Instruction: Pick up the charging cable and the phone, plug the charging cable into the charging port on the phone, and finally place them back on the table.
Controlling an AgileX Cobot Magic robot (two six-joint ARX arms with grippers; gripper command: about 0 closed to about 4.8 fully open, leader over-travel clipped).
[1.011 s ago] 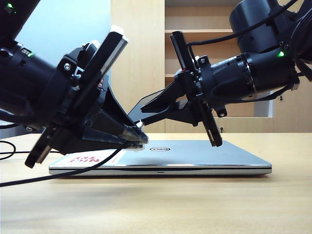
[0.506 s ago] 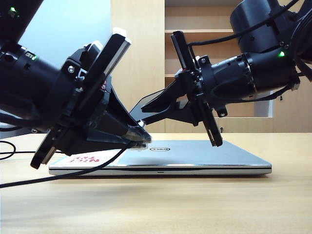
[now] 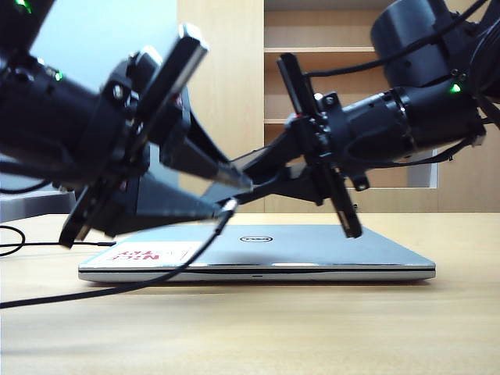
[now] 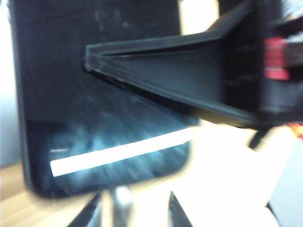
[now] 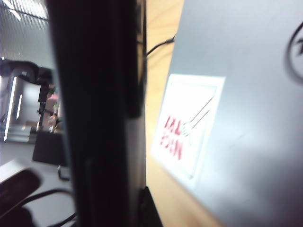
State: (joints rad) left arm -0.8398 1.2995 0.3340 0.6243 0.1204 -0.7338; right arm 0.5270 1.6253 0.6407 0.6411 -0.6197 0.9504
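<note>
On the left of the outside view I see my left gripper [image 3: 234,191] up in the air over the left end of the silver Dell laptop [image 3: 312,248]. Its two black fingers [image 3: 205,162] are spread wide apart, one high and one low, and nothing is pinched between them. The charging cable [image 3: 101,287] is a thin black cord. It runs from the far left edge, low over the table [image 3: 258,328], then curves up in front of the laptop to its small silver plug [image 3: 231,204]. The plug sits just beside the tip of the lower finger, up near the phone's low end. I cannot tell if the plug is inside the charging port, because that spot is too small and dark.

In the left wrist view I see the phone [image 4: 94,109] close up, with a bright white stripe shining on its dark glass. It is blurry.

In the middle the phone [image 3: 230,178] tilts in the air above the laptop. My right gripper [image 3: 262,173] comes in from the right side and pinches the phone, with its fingers pressed on it. In the right wrist view the phone's black edge [image 5: 102,113] fills the near side. Past it lies the laptop lid with a white sticker [image 5: 189,125] with red letters.

A wooden shelf cabinet [image 3: 328,101] stands behind.
</note>
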